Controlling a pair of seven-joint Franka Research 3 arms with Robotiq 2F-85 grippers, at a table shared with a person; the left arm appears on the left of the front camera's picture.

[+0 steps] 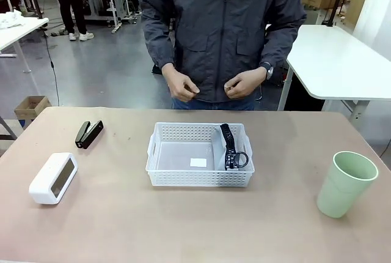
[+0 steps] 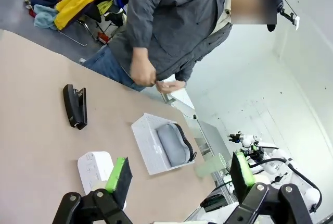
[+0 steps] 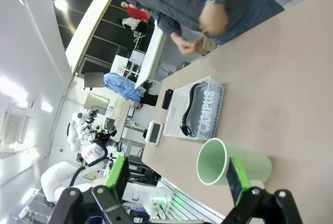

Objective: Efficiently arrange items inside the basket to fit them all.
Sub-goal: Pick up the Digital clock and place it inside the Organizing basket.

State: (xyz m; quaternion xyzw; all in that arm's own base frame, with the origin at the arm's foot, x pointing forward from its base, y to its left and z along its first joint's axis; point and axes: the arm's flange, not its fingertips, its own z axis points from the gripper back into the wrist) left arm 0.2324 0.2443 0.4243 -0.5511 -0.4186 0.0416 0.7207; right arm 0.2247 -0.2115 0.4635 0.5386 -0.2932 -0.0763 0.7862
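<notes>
left claw (image 2: 180, 178): released, green pads wide apart, nothing between them; hangs above the desk (image 1: 183, 232).
right claw (image 3: 177, 178): released as well, nothing gripped.
pale green plastic cup (image 1: 346, 183): upright, near right of desk, standing alone. Probably light, thin-walled and smooth; likely goes oval if squeezed hard. Best hold looks like a pinch over the rim, one pad inside, one outside.
white rectangular boxy device (image 1: 54, 178): near left, lying on desk, grey panel facing right. Looks rigid, probably the heaviest item; smooth shell may slip. Grip across the short width.
shallow white perforated plastic basket (image 1: 200, 155): desk centre, floor mostly free.
grey zip pouch with black trim (image 1: 229, 148): already in basket, at its right end, seems propped against the end wall. Soft, will likely sag when lifted; laying it flat or tight to the wall should free room.
small black stapler (image 1: 89, 134): far left, beyond the device. Rigid, dense, narrow; grip across the flanks mid-length, since the hinge may flap.
person's hands (image 1: 181, 85): far edge, held at the waist, off the desk.
</notes>
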